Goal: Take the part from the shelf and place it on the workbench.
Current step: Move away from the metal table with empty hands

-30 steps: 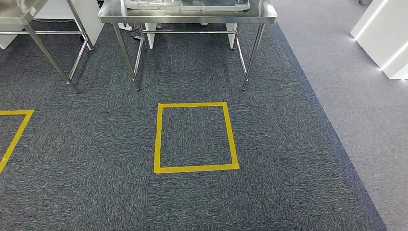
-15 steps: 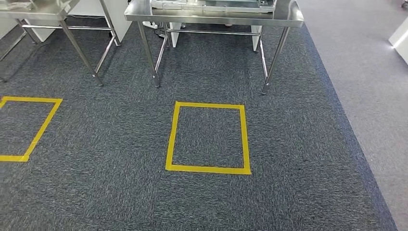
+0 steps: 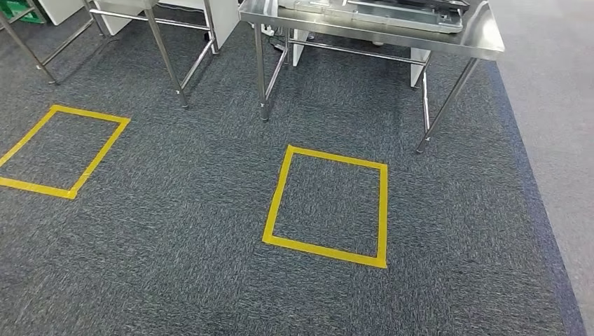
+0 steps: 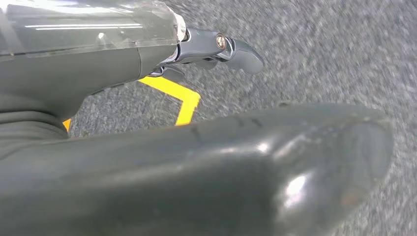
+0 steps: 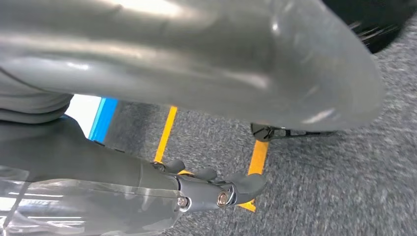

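Note:
A steel workbench (image 3: 483,43) stands at the far side of the carpet, with a flat grey metal tray (image 3: 378,15) lying on its top. My left hand (image 4: 98,69) hangs above the carpet, its fingers (image 4: 216,46) stretched out straight with nothing in them. My right hand (image 5: 98,172) hangs the same way, and its fingers (image 5: 221,192) are extended and hold nothing. Each wrist view has that hand's thick grey thumb large in the foreground.
A yellow tape square (image 3: 329,206) marks the dark carpet in front of the workbench, and a second one (image 3: 63,150) lies to the left. Another steel table's legs (image 3: 168,63) stand at the back left. Lighter grey flooring (image 3: 560,126) runs along the right.
The camera has turned: the whole scene has shifted right and tilted. The second yellow square has come fully into sight at the left, and the white units at the right are gone.

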